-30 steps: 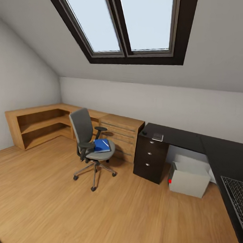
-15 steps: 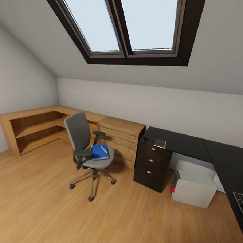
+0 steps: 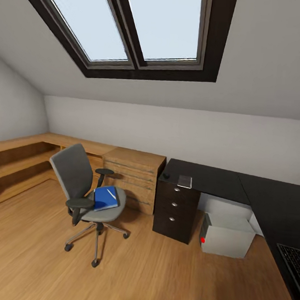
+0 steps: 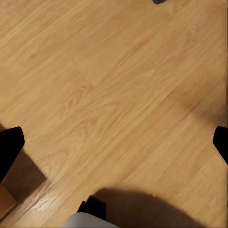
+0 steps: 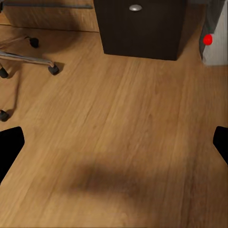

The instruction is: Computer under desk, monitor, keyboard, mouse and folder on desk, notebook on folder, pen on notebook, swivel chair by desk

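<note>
**attic bedroom, workspace not yet sorted**

the folder (image 3: 105, 198), bright blue with pale page edges, lies flat on the seat of the swivel chair (image 3: 81, 187), with the thin white pen (image 3: 112, 194) resting on its cover. the chair is grey with a tall back, black armrests and a chrome star base on castors, and it stands on the wood floor (image 3: 149, 276) apart from the desk (image 3: 237, 186), in front of a light-wood drawer chest (image 3: 132, 175).

the desk is a glossy black l-shape with a black three-drawer unit with round silver knobs. near its left end lie the small grey notebook (image 3: 184, 181) and, just beside the corner, the small black mouse (image 3: 166, 175). the computer (image 3: 226, 236), a light-grey box with a red dot, sits on the floor under the desktop, beside the drawer unit. a corner of the keyboard (image 3: 292, 262) shows on the desk's near wing.

a low light-wood shelving unit (image 3: 13, 168) runs along the left wall, under a sloped white ceiling with a dark-framed skylight (image 3: 132, 27).

the left gripper (image 4: 114, 142) and right gripper (image 5: 114, 142) both hang over bare floor, fingers spread wide and grasping nothing.
</note>
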`<state>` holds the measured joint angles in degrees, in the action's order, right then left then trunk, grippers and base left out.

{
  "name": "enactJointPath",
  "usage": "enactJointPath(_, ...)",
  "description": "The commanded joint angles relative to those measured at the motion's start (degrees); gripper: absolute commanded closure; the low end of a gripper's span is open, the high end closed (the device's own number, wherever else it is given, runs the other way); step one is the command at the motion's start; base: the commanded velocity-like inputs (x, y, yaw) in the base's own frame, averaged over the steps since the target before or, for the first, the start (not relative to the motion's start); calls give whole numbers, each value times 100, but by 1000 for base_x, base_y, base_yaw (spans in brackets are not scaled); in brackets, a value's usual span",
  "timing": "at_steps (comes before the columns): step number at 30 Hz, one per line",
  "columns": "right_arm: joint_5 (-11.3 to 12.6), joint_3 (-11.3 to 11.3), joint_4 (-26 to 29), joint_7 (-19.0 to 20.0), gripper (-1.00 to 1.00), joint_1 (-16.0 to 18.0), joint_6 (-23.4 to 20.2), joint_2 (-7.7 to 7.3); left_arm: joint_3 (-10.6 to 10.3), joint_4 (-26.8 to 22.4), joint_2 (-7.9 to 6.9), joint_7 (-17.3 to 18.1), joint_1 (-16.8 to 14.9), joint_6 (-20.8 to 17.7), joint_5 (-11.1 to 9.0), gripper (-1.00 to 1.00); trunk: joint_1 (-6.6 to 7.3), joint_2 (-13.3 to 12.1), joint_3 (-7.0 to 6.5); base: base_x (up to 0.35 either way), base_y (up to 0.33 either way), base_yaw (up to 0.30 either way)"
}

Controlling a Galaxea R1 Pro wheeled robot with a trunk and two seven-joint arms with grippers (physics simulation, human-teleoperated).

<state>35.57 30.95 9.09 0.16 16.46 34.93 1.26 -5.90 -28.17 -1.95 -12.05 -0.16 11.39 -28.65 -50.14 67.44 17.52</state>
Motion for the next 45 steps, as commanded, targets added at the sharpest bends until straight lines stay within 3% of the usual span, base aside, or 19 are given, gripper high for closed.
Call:
enactJointPath(1, 58, 48, -6, 2, -100, 6, 23, 3, -49, -5, -7, -43, -2, 22, -41, -100, 19, -38, -12, 329, 0, -98)
enactJointPath(13, 56, 60, -4, 2, -100, 6, 26, 14, -51, -5, -7, -43, -2, 22, -38, -100, 283, -519, -228, 329, 0, -18)
enactJointPath(21, 56, 53, -11, 2, -100, 6, 25, 7, -52, -5, 0, -43, -2, 22, -36, -100, 458, -840, -371, 329, 0, -195)
enactJointPath(30, 55, 51, -14, 2, -100, 6, 23, 6, -60, -5, 2, -43, -2, 22, -36, -100, 458, -840, -371, 306, 0, -266)
enactJointPath(45, 55, 60, -18, 2, -100, 6, 23, 13, -60, -5, -10, -43, -2, 30, -36, -100, 458, -840, -370, 27, 0, -275)
